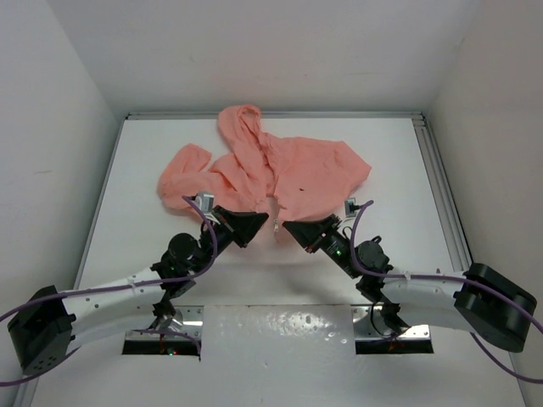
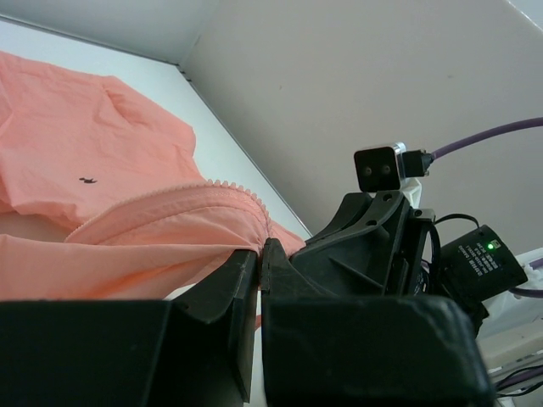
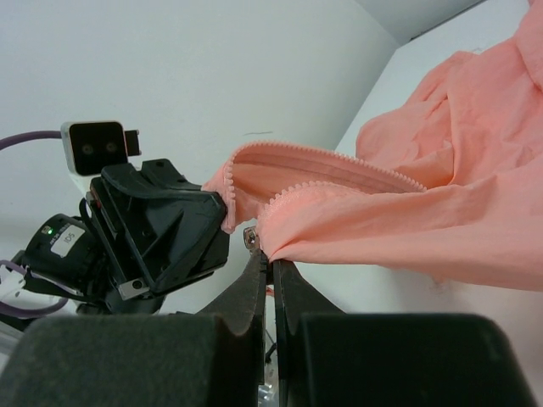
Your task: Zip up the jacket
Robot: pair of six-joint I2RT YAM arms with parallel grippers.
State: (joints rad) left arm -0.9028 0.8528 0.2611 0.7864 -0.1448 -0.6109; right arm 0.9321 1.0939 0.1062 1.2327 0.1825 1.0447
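The salmon-pink jacket (image 1: 280, 170) lies crumpled at the back middle of the white table, hood toward the far wall. Both grippers meet at its near hem. My left gripper (image 1: 263, 220) is shut on the left front edge (image 2: 170, 246), with pink fabric pinched between its fingertips. My right gripper (image 1: 286, 226) is shut on the right front edge, just beside the small metal zipper slider (image 3: 251, 236). The zipper teeth (image 3: 339, 182) arc open between the two edges. The hem hangs lifted between the two grippers.
White walls close in the table on three sides. A metal rail (image 1: 441, 186) runs along the right edge. A shiny sheet (image 1: 280, 326) lies at the near edge between the arm bases. Bare table (image 1: 153, 237) shows left and right of the jacket.
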